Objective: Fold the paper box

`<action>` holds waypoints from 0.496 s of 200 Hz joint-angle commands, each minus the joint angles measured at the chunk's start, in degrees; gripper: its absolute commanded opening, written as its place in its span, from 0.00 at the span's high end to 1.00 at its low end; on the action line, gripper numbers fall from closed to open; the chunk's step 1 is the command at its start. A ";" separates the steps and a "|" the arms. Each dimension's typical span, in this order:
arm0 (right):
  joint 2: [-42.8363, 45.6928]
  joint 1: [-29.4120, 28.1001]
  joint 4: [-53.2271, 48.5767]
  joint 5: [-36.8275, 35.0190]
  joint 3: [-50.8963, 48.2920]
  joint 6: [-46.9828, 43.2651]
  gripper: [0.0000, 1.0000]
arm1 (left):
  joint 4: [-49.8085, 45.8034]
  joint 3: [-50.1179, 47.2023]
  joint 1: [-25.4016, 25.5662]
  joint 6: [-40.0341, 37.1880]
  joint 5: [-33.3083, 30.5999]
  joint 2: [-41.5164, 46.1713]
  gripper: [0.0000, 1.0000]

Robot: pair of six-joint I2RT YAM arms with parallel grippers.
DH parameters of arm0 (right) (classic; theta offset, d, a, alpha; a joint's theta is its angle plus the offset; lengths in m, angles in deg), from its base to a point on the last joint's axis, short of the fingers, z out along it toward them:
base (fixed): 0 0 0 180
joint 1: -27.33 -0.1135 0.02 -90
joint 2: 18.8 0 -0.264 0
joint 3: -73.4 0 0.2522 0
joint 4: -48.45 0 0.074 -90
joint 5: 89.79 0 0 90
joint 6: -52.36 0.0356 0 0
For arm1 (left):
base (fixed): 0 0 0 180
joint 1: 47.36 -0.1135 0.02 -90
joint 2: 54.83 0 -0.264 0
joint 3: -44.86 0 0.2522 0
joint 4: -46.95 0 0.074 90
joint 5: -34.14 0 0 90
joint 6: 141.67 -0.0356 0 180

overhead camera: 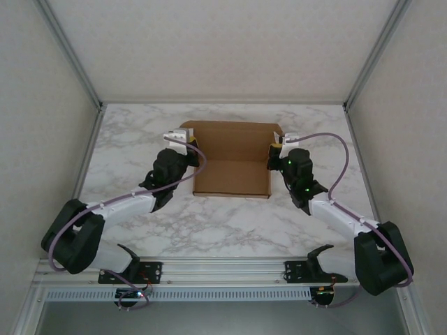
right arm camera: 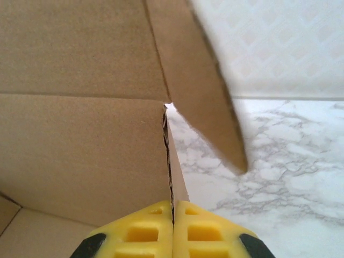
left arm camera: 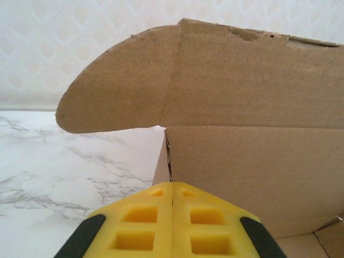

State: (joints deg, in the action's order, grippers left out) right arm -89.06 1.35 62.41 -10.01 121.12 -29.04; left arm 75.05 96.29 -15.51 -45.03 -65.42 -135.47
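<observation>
The paper box (overhead camera: pixel 230 160) is a brown cardboard sheet partly folded up in the middle of the marble table, its back panel raised. My left gripper (overhead camera: pixel 178 139) is at the box's left side wall and my right gripper (overhead camera: pixel 279 143) at its right side wall. In the left wrist view the yellow fingers of the left gripper (left arm camera: pixel 172 184) are shut, and the edge of the upright side wall (left arm camera: pixel 161 161) runs into their seam. A rounded flap (left arm camera: pixel 118 91) sticks out to the left above. In the right wrist view the right gripper (right arm camera: pixel 173 203) is likewise shut on the wall edge (right arm camera: pixel 167 156), with a flap (right arm camera: pixel 209 107) angling out to the right.
The marble table (overhead camera: pixel 230 223) is enclosed by pale walls with metal corner posts (overhead camera: pixel 70 52). A metal rail (overhead camera: pixel 223 269) carrying both arm bases runs along the near edge. Bare tabletop lies in front of the box and to either side.
</observation>
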 commanded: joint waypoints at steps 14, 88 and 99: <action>-4.44 -2.89 14.81 -8.21 -1.83 1.77 0.90 | 11.13 -1.35 1.54 -2.63 -3.13 -3.70 1.00; -9.54 -3.77 21.32 -7.60 -4.11 2.25 0.99 | 21.33 -6.81 1.75 -0.74 -6.46 -6.66 1.00; -9.79 -4.02 21.63 -7.62 -4.41 2.22 0.99 | 22.42 -7.28 1.87 -0.11 -7.04 -6.94 1.00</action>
State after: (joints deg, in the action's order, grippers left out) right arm -98.09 -1.49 78.50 -16.74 117.86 -27.75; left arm 91.42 90.45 -14.65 -47.15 -70.58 -141.85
